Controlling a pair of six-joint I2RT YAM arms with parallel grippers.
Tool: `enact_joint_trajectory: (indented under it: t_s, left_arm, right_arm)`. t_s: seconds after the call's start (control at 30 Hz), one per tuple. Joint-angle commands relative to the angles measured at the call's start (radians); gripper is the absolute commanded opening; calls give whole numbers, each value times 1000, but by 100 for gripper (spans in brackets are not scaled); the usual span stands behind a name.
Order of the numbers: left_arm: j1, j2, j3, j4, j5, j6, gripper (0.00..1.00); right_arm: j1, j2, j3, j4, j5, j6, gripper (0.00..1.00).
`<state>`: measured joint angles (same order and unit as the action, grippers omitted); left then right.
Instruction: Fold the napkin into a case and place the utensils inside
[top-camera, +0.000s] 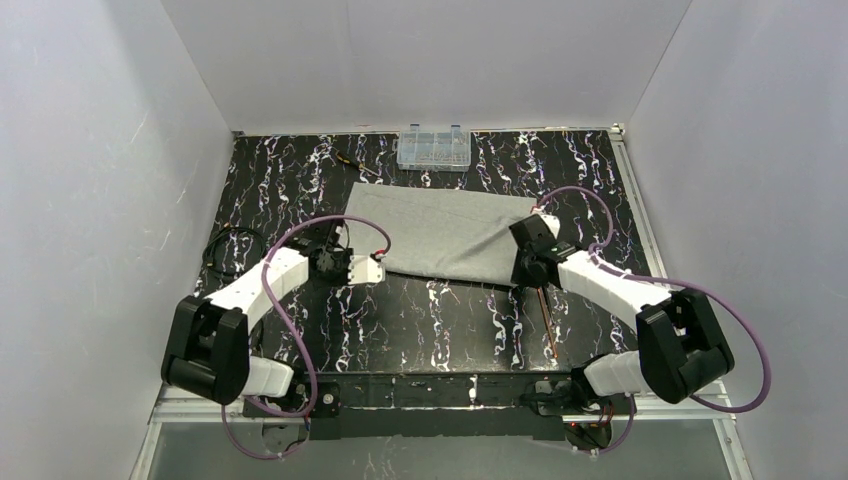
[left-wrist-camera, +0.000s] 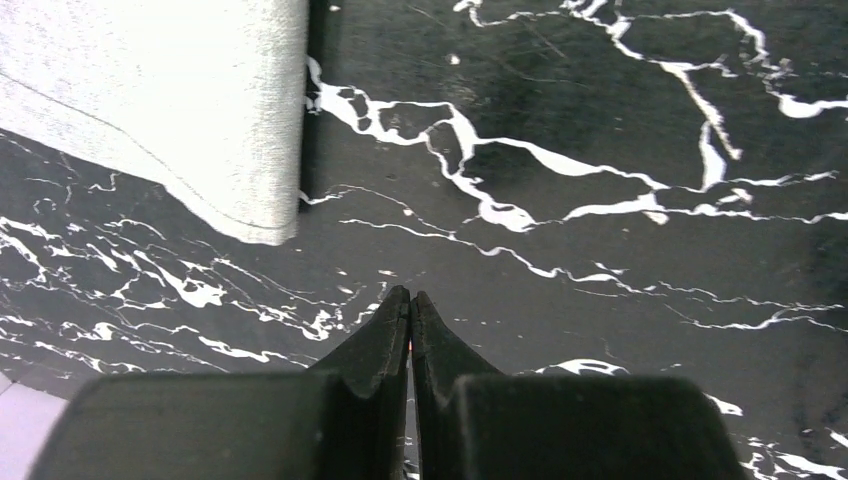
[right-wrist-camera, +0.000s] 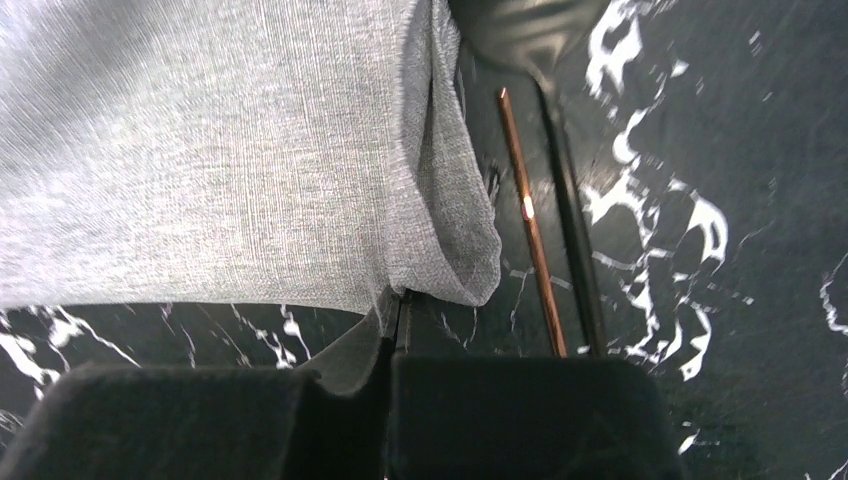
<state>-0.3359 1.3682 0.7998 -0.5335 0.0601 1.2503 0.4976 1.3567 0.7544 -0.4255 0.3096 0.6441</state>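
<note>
— How did your jaws stand?

— My left jaws were pressed together, fingertips (left-wrist-camera: 385, 340) touching, with nothing between them, over bare bench (left-wrist-camera: 620, 330). My right jaws were closed as well, and there the fingertips (right-wrist-camera: 357, 350) seemed to pinch the near hem of the napkin (right-wrist-camera: 200, 150), just beside its near right corner.

— So where was the cloth for each side?

— For the left, its near corner lay flat at eleven o'clock from the tips, near but apart from them. For the right, it spread from the tips toward eleven and twelve, the corner curling up a little at one o'clock. It lay in the middle of the bench as a wide oblong, not yet a case.

— And the utensils?

— On the bench at one o'clock from my right tips, just beside the cloth's right edge, handles toward me and the dark spoon head away. The clear box (top-camera: 433, 147) and screwdriver (top-camera: 357, 162) sat far off, at twelve and eleven.

— Which step, then?

— I judged it a fold's start, taking both near corners. Next, my left had to open, reach to eleven, and close on that corner before any lift.
</note>
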Motion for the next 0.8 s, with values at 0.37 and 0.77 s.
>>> enact_joint_trajectory:
  t_s: [0.37,0.77]
  left_arm:
    - [-3,68,66,136,48,40,65]
    - [-3,244,142,85,-4,80,33]
  right_arm:
    - [40,-1,21,-73,2,30,1]
    - [39,-4,33,-71,-1,25,1]
